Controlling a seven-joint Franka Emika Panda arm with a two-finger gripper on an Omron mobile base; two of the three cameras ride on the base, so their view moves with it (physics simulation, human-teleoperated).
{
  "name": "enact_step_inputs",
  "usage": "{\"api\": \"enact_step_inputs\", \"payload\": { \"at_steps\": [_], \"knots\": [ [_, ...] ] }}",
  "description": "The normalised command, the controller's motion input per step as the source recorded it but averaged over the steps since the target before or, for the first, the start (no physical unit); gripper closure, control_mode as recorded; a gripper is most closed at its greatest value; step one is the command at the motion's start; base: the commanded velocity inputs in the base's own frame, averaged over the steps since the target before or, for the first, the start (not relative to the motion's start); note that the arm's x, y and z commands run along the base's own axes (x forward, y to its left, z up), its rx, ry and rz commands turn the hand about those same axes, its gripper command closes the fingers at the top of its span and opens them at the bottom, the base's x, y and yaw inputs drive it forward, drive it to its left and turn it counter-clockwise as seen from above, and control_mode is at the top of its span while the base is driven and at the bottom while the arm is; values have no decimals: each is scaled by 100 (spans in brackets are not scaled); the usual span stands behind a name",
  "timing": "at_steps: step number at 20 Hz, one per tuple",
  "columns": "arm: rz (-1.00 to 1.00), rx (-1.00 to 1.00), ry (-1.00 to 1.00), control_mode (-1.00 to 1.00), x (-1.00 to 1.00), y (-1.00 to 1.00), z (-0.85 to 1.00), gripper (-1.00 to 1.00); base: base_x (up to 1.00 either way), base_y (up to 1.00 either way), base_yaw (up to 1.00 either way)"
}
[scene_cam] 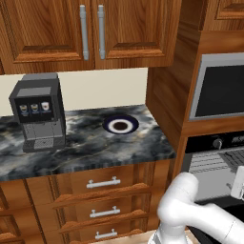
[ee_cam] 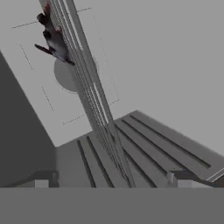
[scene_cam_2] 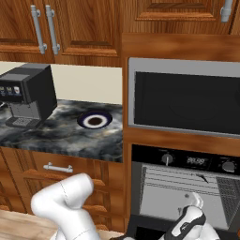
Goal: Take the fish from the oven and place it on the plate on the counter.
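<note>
Fish [ee_cam: 52, 37] on oven [scene_cam_2: 187, 187] rack, ungrasped; pincer [ee_cam: 111, 181] spread apart, inside cavity. Plate [scene_cam: 120, 125] on surface [scene_cam: 86, 147] bare. Grasp and transfer remain.

No text is legible; the oven [scene_cam_2: 187, 197] display is blurred

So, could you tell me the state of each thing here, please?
oven: door open, wire racks visible
fish: lying on the rack, inside the oven, not gripped
plate: on the counter, nothing on it
end effector: open, holding nothing, pointing into the oven
drawers: closed
</note>
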Motion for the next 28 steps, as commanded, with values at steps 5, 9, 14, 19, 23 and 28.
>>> {"api": "enact_step_inputs", "payload": {
  "at_steps": [5,9,14,19,23,28],
  "knots": [
    [0,20,-1,-100,3,-36,-13,-100,0,0,0],
    [0,23,-5,-100,23,-11,-14,-100,0,0,0],
    [0,27,-13,-100,36,0,-24,-100,0,0,0],
    [0,31,-10,-100,38,-4,-43,-100,0,0,0],
    [0,33,-7,-100,30,-13,-64,-100,0,0,0],
    [0,20,-2,-100,7,-7,-74,-100,0,0,0]
  ]
}}
